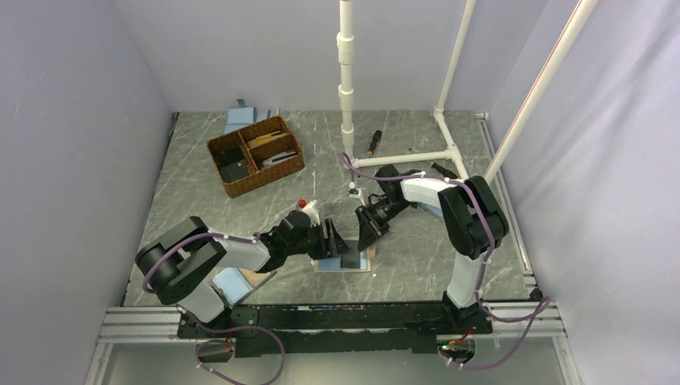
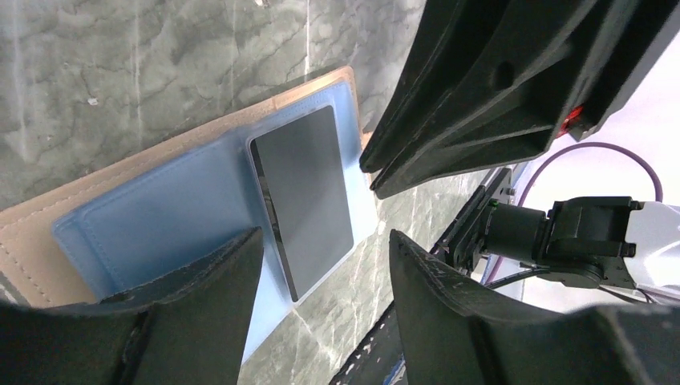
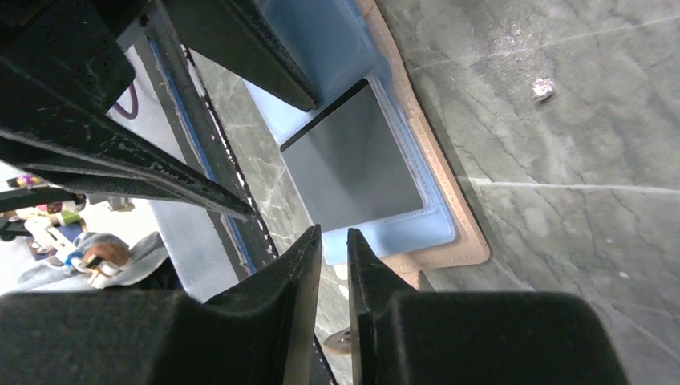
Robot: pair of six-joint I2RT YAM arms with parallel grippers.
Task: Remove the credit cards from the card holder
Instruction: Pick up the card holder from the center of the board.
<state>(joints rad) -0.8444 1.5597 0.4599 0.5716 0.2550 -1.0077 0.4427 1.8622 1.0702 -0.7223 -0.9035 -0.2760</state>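
My left gripper hangs open over the card holder on the table; my right gripper, nearly pinched together, holds nothing. The dark card could slip, because it lies so flat.

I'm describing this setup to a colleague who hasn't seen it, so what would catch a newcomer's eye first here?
Two black grippers, the left gripper and the right gripper, meet nose to nose above an open light-blue card holder with tan edging at the table's near middle. A dark grey card sits in its pocket. Further back on the left stands a brown woven basket.
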